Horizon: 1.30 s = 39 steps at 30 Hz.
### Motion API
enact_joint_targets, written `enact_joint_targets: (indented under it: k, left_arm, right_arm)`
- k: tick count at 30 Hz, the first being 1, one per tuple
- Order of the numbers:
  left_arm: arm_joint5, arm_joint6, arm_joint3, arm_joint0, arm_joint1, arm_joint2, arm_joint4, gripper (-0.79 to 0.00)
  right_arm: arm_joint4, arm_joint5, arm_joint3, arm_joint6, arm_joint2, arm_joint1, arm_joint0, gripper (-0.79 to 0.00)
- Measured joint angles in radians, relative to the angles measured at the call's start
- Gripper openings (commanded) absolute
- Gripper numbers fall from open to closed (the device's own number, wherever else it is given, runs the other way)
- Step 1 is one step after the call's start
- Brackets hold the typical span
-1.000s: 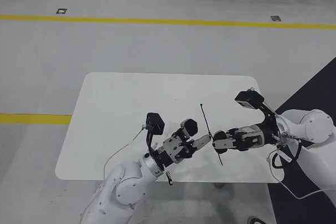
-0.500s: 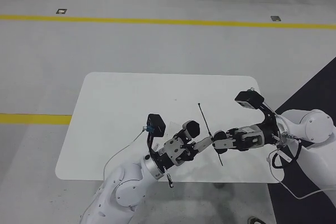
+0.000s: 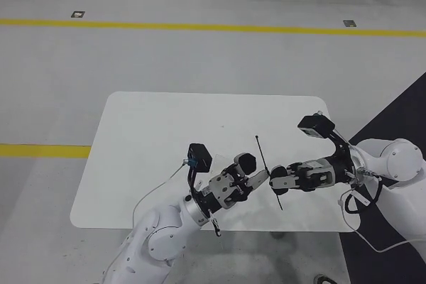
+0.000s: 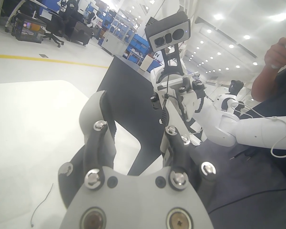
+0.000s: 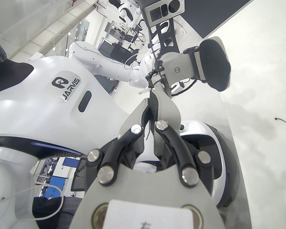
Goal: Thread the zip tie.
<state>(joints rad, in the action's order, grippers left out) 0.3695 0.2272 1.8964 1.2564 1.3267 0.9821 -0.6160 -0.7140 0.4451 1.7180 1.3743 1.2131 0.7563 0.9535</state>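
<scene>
Right gripper (image 3: pixel 275 179) clamped on zip tie (image 3: pixel 262 156) near mid-length, the tie held slanted above the white table (image 3: pixel 149 142). Left gripper (image 3: pixel 253 171) spread wide, just beside the tie.

far half and left side of tabletop (image 3: pixel 163 142) bare, wide room to pass. near front edge, left hand (image 3: pixel 252 172) and right hand (image 3: pixel 272 179) close together, narrow gap between. zip tie (image 3: pixel 261 151) slants across that gap, pinched in right hand, both ends sticking out. left hand fingers spread, space between them free.
</scene>
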Motion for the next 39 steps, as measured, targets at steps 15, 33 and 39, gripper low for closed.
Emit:
enact_joint_targets:
  k: [15,33,39]
  left_arm:
    - [0.011,-0.001,0.019,0.011,-0.001,0.002,-0.005,-0.496]
    - [0.021,-0.01,0.017,0.004,0.003,-0.015,0.001,-0.526]
    - [0.023,-0.019,0.016,0.004,0.003,-0.014,0.0,-0.588]
  right_arm:
    - [0.0,0.0,0.0,0.0,0.0,0.0,0.0,-0.785]
    - [0.0,0.0,0.0,0.0,0.0,0.0,0.0,-0.785]
    - [0.0,0.0,0.0,0.0,0.0,0.0,0.0,-0.785]
